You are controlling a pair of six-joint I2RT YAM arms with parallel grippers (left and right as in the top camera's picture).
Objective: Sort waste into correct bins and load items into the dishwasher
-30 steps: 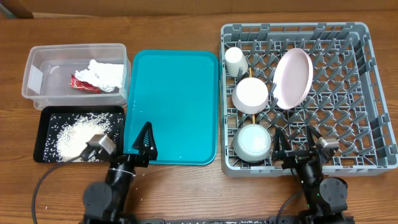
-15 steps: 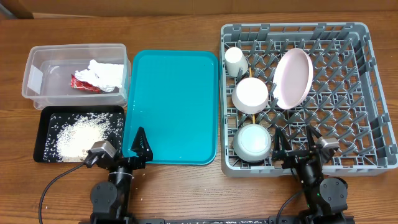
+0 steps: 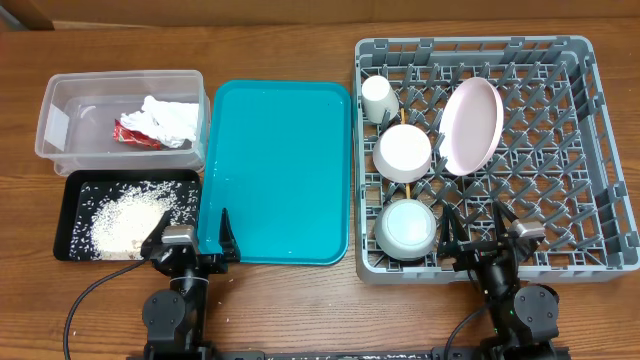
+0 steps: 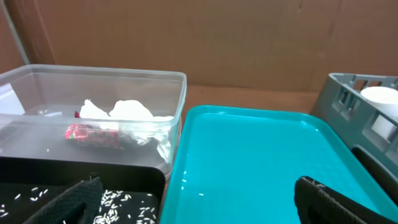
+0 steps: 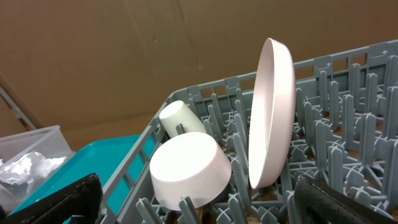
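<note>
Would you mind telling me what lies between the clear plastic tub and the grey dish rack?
The teal tray lies between the clear tub and the dish rack, seen plainly in the overhead view.

The left hand (image 3: pixel 190 242) has drawn back toward the near bench (image 3: pixel 300 300) edge and turned square. It has come down nearer the rice (image 3: pixel 120 218) in the black tray (image 3: pixel 72 200).

Clear plastic tub (image 3: pixel 48 125); glossy plastic teal tray (image 3: pixel 280 150); matt grey plastic rack (image 3: pixel 470 45); wood-grain table (image 3: pixel 300 310), possibly laminate.
</note>
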